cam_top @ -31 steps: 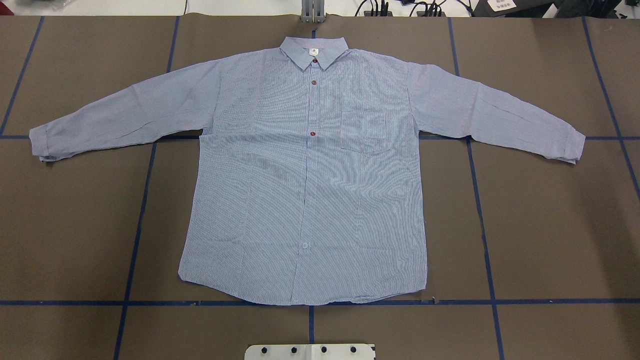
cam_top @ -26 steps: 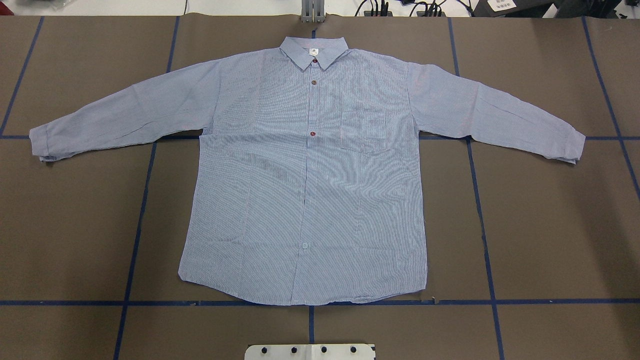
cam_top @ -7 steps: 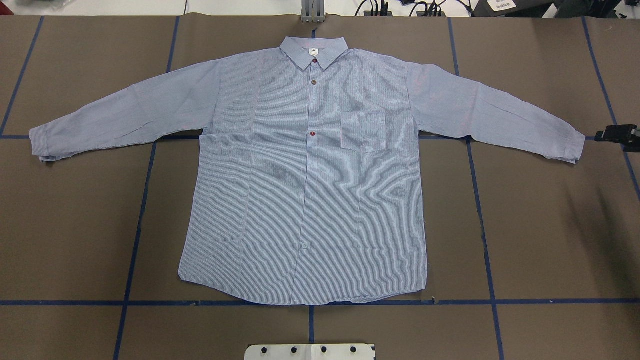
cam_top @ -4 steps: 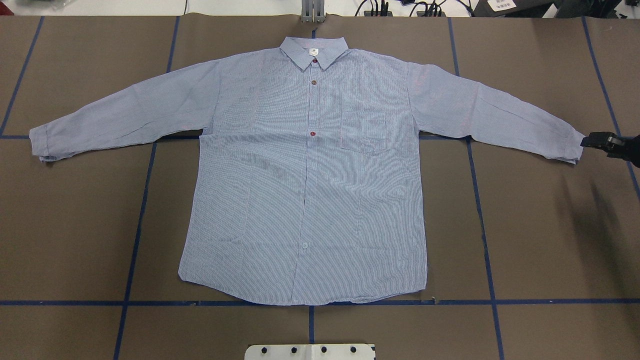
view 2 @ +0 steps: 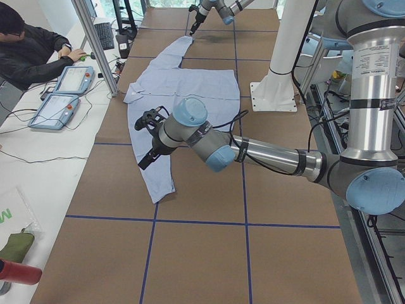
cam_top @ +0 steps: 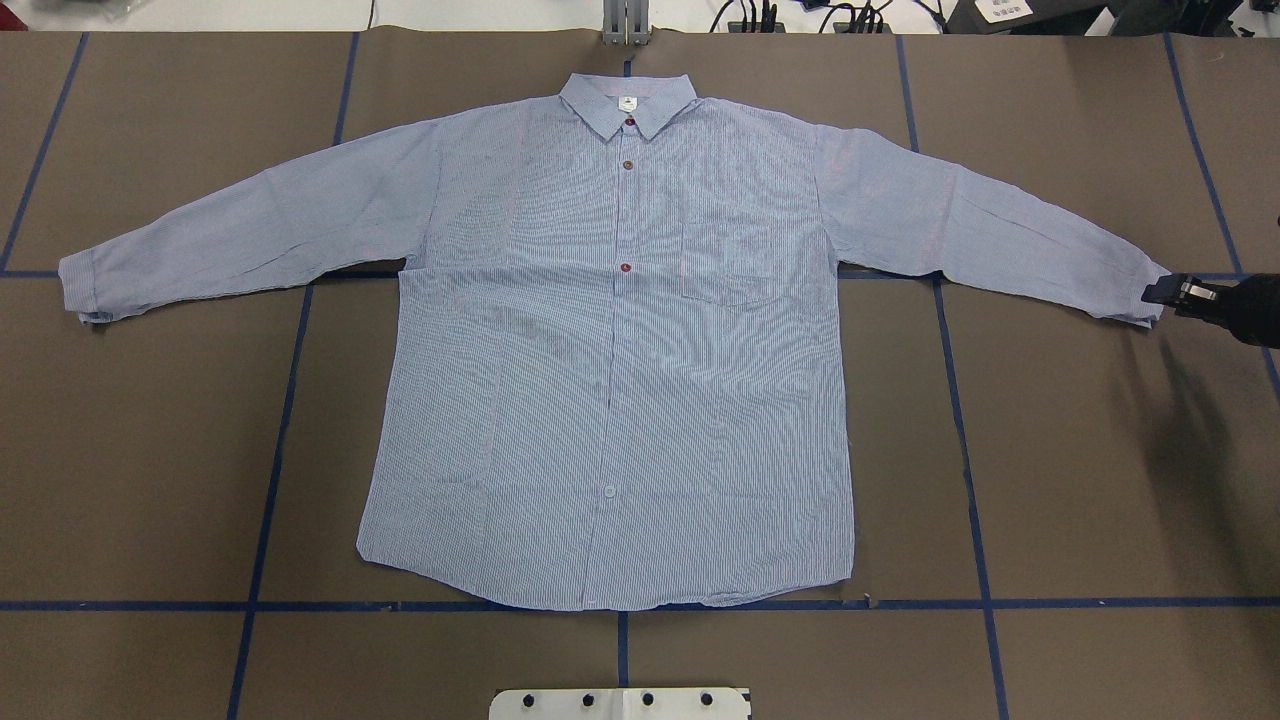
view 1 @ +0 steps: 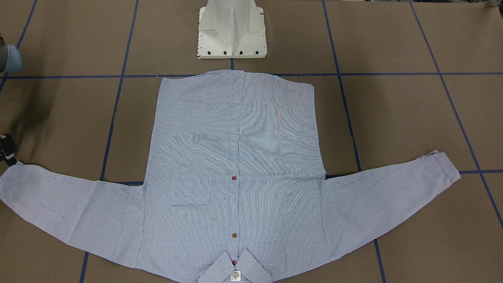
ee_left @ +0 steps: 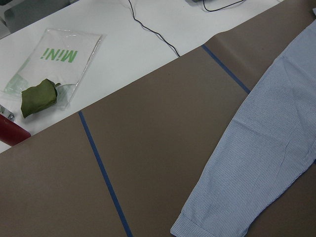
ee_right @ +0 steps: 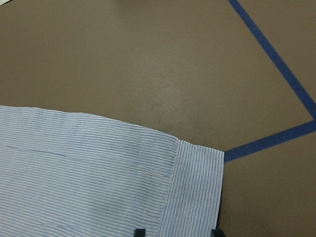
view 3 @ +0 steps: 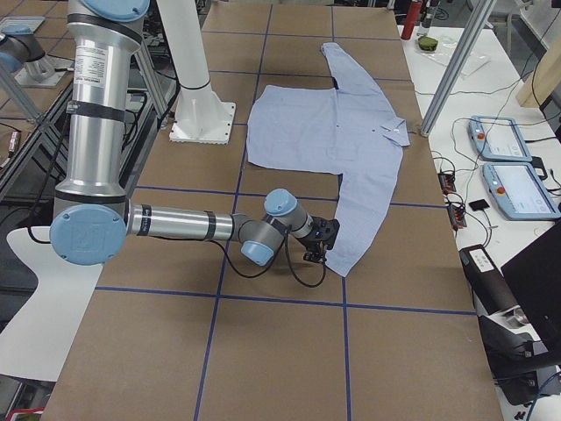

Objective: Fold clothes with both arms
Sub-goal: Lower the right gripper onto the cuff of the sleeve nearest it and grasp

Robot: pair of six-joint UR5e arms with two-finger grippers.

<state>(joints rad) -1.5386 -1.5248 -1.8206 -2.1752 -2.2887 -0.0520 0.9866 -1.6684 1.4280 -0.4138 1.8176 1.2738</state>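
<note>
The light blue striped shirt lies flat and face up on the brown table, sleeves spread, collar at the far side. My right gripper is down at the end of the right cuff. It is open, and its two fingertips straddle the cuff's corner in the right wrist view. It also shows at the frame edge in the front view. My left gripper hovers over the left sleeve. It shows only in the side view, so I cannot tell its state. The left cuff lies flat.
The white pedestal base stands at the near table edge. Blue tape lines grid the table. A person sits at a side bench with teach pendants. A plastic bag with something green lies on the white bench beyond the left sleeve.
My right gripper has come in from the right edge and moved left to the right cuff. The shirt has not moved.
</note>
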